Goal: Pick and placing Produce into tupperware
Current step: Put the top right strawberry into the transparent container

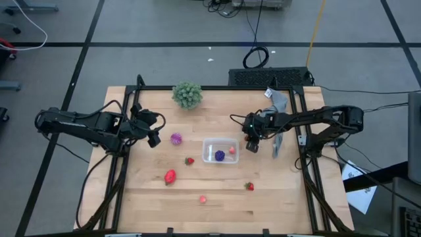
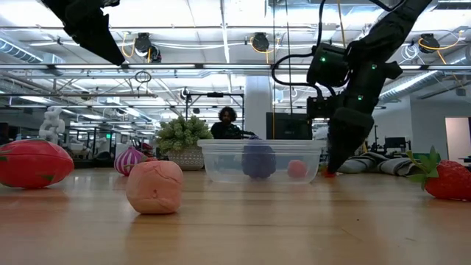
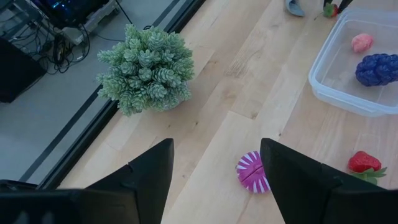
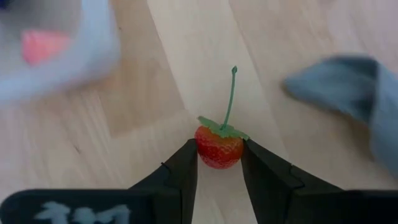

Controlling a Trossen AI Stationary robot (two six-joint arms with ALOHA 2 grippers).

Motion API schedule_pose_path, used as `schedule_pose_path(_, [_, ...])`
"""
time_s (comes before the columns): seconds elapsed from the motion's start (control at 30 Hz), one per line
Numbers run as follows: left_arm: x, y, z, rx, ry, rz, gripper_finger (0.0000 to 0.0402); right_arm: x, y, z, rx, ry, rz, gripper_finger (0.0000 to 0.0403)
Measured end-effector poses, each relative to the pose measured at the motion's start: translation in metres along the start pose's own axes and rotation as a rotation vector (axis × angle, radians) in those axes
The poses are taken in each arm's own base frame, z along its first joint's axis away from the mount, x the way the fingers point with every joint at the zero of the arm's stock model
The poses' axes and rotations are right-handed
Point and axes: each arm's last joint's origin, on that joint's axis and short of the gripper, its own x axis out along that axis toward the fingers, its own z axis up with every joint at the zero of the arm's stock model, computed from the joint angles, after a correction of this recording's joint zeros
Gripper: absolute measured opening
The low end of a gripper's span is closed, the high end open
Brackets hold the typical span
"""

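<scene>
A small red strawberry (image 4: 219,147) with a green leafy cap and a long thin stem sits pinched between the two fingers of my right end effector (image 4: 219,163). The fingers are closed narrowly on its sides and the stem points away from my wrist. I judge this side grip suits its rounded body, leaving the stem free. In the high view my right end effector (image 1: 252,143) hangs low, just beside the tupperware (image 1: 220,151), on its side toward my right arm. Whether the berry is touching the desk (image 1: 276,191) or just clear of it I cannot tell, since the low view shows only a red speck under the fingers.

The tupperware is a clear rectangular tub with rounded corners. It holds a dark purple grape cluster (image 1: 219,155) and a small pink piece (image 1: 232,150), so part of the sorting appears done.

Loose produce on the desk:
- a spiky magenta ball (image 1: 175,138)
- a small strawberry (image 1: 189,160)
- a larger red piece (image 1: 170,176)
- a pink fruit (image 1: 202,198)
- another strawberry (image 1: 249,186)

My left end effector (image 3: 214,163) waits with its fingers parted and empty, near the magenta ball. A green bushy plant (image 1: 187,94) and a grey cloth (image 1: 279,103) lie toward the far edge.
</scene>
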Motion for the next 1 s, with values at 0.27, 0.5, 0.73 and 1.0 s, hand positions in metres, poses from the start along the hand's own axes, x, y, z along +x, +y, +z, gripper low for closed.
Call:
schedule_pose_path(0.27, [0.0,0.0,0.0,0.001,-0.006,0.014,0.0243,-0.028,0.0,-0.001,0.005,-0.072,-0.001,0.0107])
schedule_pose_path(0.5, [0.0,0.0,0.001,0.004,-0.009,0.016,0.0243,-0.048,0.002,0.005,0.023,-0.196,0.024,0.0107])
schedule_pose_path(0.73, [0.0,0.0,0.001,0.004,-0.009,0.015,0.0243,-0.068,0.016,0.029,-0.03,-0.31,0.06,0.0107])
schedule_pose_path(1.0, [0.0,0.0,0.001,0.015,-0.008,0.016,0.0243,-0.067,0.052,0.051,-0.132,-0.506,0.211,0.0107])
